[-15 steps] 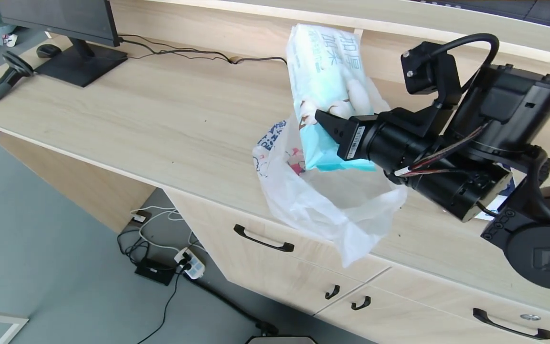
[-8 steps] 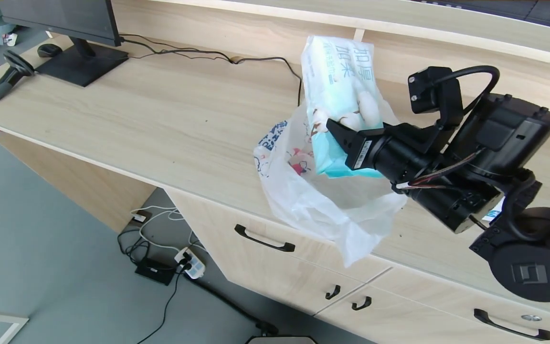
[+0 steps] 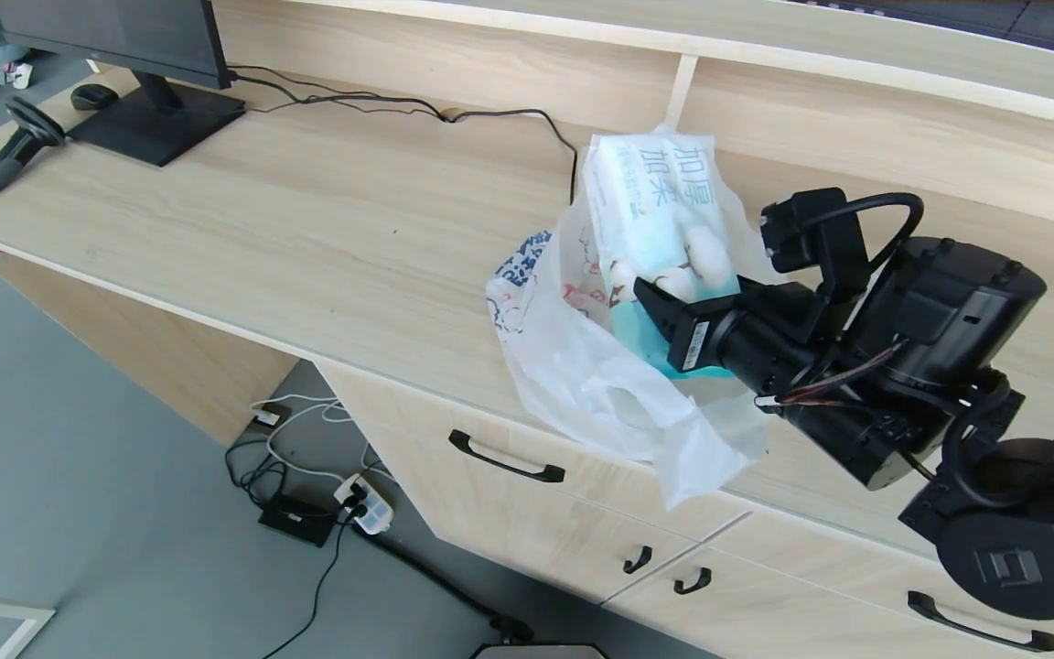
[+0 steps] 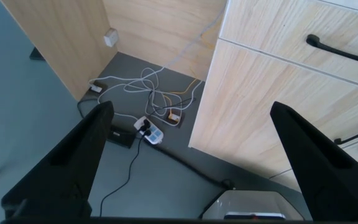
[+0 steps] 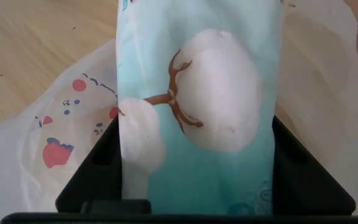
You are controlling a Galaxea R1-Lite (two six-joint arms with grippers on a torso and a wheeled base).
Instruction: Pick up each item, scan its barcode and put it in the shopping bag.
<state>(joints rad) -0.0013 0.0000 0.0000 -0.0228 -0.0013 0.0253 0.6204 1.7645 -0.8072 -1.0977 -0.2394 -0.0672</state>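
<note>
Pinching a soft tissue pack by its lower half, the right pincer holds it with one finger on each side, as the right wrist view shows. The pack is pale, shading from white at the top to teal at the bottom. It carries a picture of white cotton bolls on a brown twig. Large teal characters run across its upper face, with a line of smaller print beside them that is too fine to make out. The pack stands nearly upright, leaning a little. Its lower end is inside the open mouth of the shopping bag and its upper end rises clear of the rim.

The bag is thin translucent white plastic, printed near the rim with blue lettering and small red and blue cartoon marks; the lettering cannot be read. It sits at the front edge of the desk, with one corner drooping over the drawer fronts. A white sticker with a barcode is fixed to the side of the pincer body.

The left pincer is spread wide with nothing between its fingers, hanging over the floor beside the drawers, above a tangle of cables and a power strip.

At the far left of the desk stand a monitor, a mouse and a handheld scanner.
</note>
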